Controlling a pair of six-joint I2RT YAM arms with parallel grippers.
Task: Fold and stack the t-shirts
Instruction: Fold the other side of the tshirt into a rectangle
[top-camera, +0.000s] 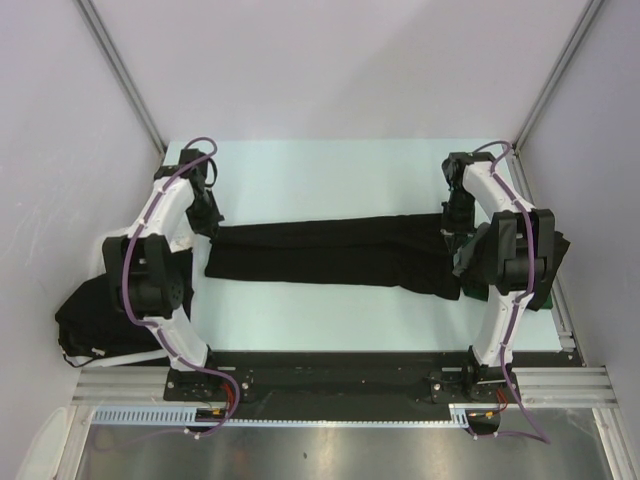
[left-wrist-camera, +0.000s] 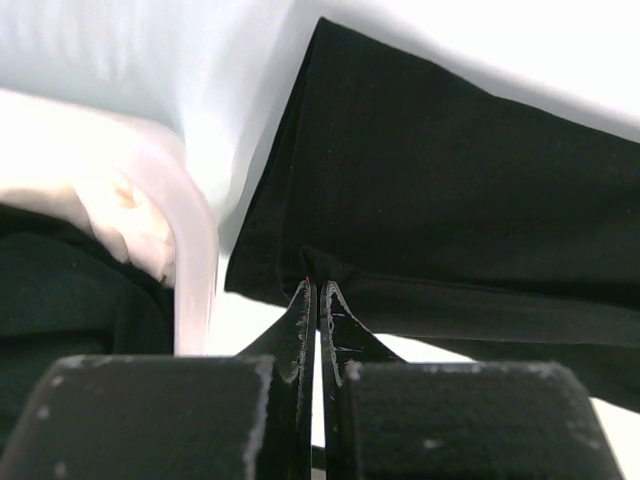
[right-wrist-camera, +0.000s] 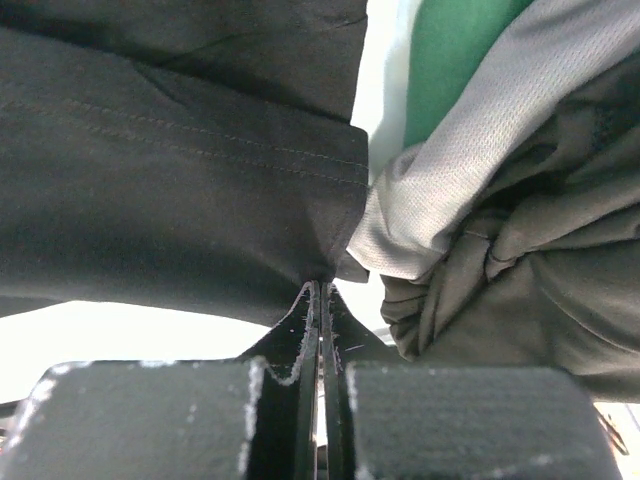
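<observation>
Pinching opposite ends of one black t-shirt (top-camera: 330, 262), left gripper (left-wrist-camera: 318, 295) and right gripper (right-wrist-camera: 320, 292) both clamped on cloth; best held evenly taut, hems level, moving together.

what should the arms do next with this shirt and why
Probably lay the held edge down together and let go, finishing the lengthwise fold. The left end effector and the right end effector are each shut on an opposite end, and the shirt is stretched as a long narrow band across the table, so it looks near the end of a lengthwise fold.
</observation>
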